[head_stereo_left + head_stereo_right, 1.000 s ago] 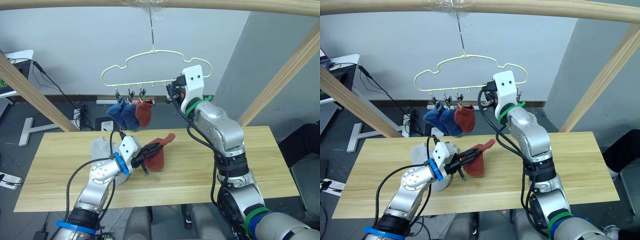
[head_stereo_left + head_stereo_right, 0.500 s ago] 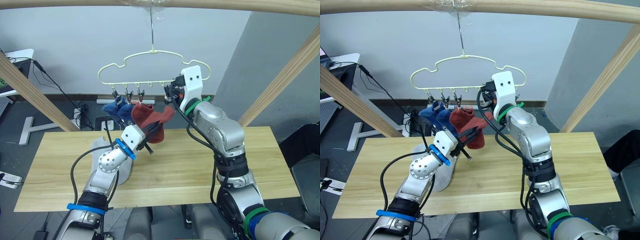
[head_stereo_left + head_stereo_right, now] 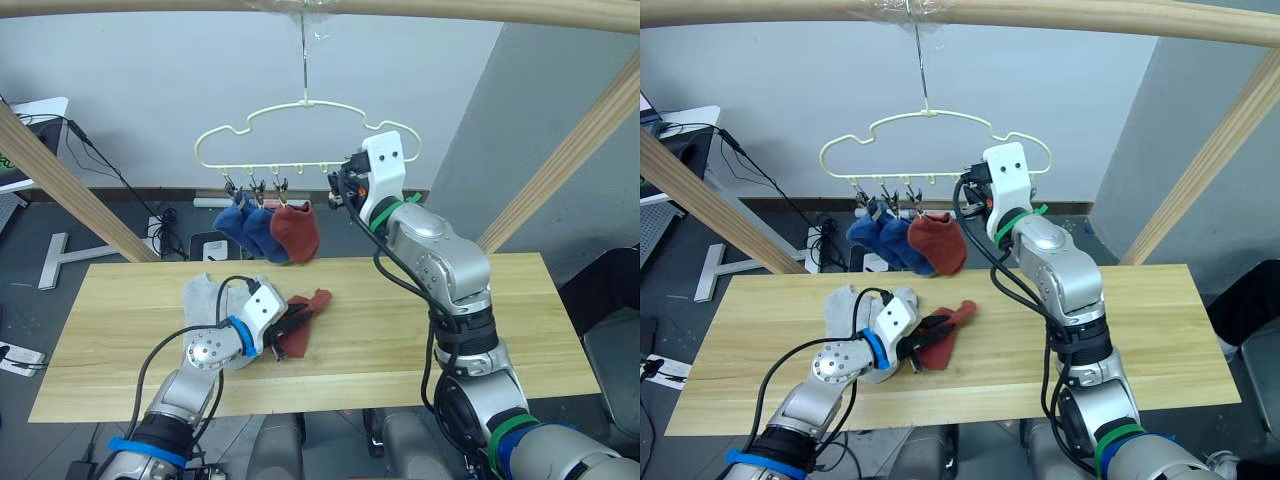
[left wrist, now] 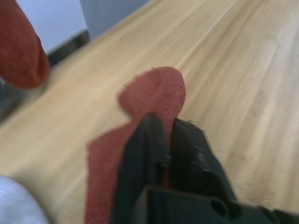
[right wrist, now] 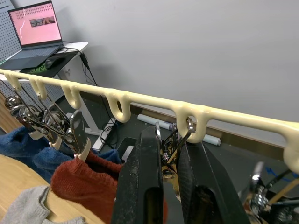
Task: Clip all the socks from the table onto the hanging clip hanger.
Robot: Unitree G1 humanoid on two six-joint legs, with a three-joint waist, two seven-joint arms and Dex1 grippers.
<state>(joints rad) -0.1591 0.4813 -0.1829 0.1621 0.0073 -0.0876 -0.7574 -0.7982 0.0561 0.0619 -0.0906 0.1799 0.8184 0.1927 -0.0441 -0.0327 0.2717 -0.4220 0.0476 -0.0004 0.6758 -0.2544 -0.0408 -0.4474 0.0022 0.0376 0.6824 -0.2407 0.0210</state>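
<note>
Fingers of the left gripper (image 3: 292, 325) pinch a rust red sock (image 3: 303, 318) lying on the table (image 3: 480, 320), beside two grey socks (image 3: 203, 296). Above the table, the right gripper (image 5: 169, 161) squeezes a metal clip (image 5: 172, 148) on the clip hanger (image 3: 300, 135), where two blue socks (image 3: 250, 225) and another red sock (image 3: 297, 230) hang.

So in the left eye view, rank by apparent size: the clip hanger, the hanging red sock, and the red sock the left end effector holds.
1. The clip hanger, clearly widest.
2 and 3. The hanging red sock and the red sock in the left end effector look alike; the held one is crumpled and partly covered, so no ranking between them.
</note>
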